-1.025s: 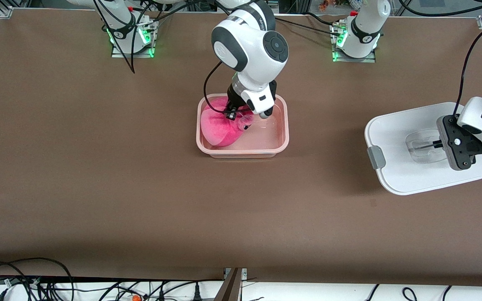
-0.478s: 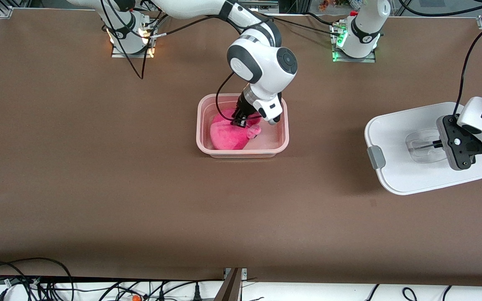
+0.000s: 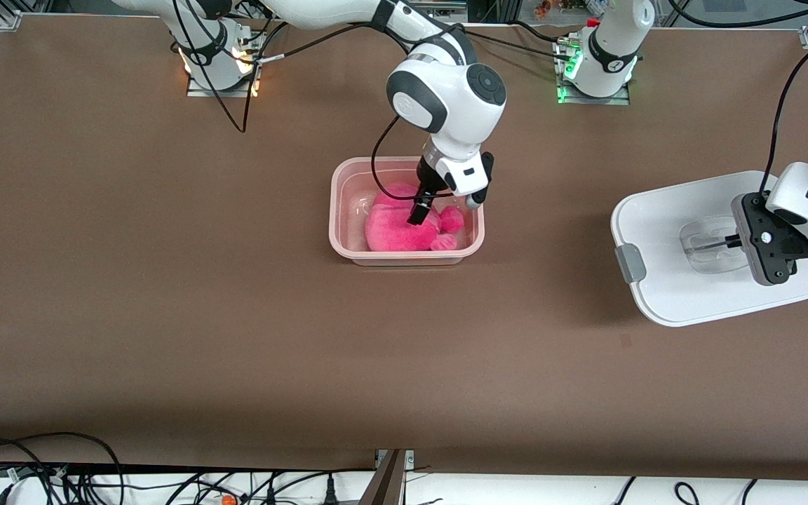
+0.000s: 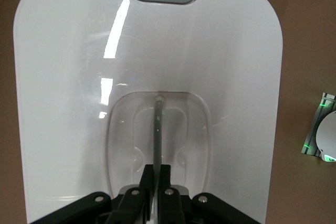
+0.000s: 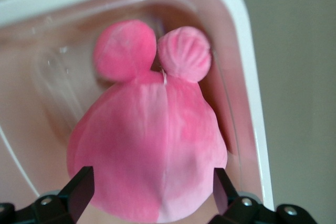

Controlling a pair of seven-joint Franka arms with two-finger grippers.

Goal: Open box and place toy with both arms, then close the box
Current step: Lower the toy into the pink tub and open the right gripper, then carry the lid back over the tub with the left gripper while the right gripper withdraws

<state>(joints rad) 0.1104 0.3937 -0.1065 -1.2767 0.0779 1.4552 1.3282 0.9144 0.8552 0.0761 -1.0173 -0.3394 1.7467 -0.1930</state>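
Front view: a brown matte table (image 3: pixel 165 280) fills nearly the whole picture, its surface plain apart from a few faint marks. Along its upper edge stand the two arm bases on metal plates, one with green lights, the other glowing yellowish. Black cables (image 3: pixel 39 470) lie tangled along a white strip past the table's camera-side edge, and an aluminium frame piece (image 3: pixel 391 477) stands at the middle of that edge.

The box (image 3: pixel 337 210), a pale pink tub without its lid, sits on the table near the middle. The toy (image 3: pixel 393 231), bright pink plush, lies inside it, its two round nubs pointing toward the left arm's end of the tub. The right gripper (image 3: pixel 419 210) hangs over the toy inside the tub's outline; in the right wrist view its fingers (image 5: pixel 81 190) stand wide apart on either side of the plush (image 5: pixel 147 150), gripping nothing, with the tub's rim (image 5: pixel 247 77) running alongside.

The white lid (image 3: pixel 663 217) is at the left arm's end of the table, well apart from the tub, with a grey clip (image 3: pixel 630 264) on the edge that faces the tub. The left gripper (image 3: pixel 732 242) is at the lid's clear recessed handle (image 3: pixel 705 245); in the left wrist view its jaws are pressed narrowly together on the thin bar (image 4: pixel 157 129) of that handle. The lid is held well above the table.
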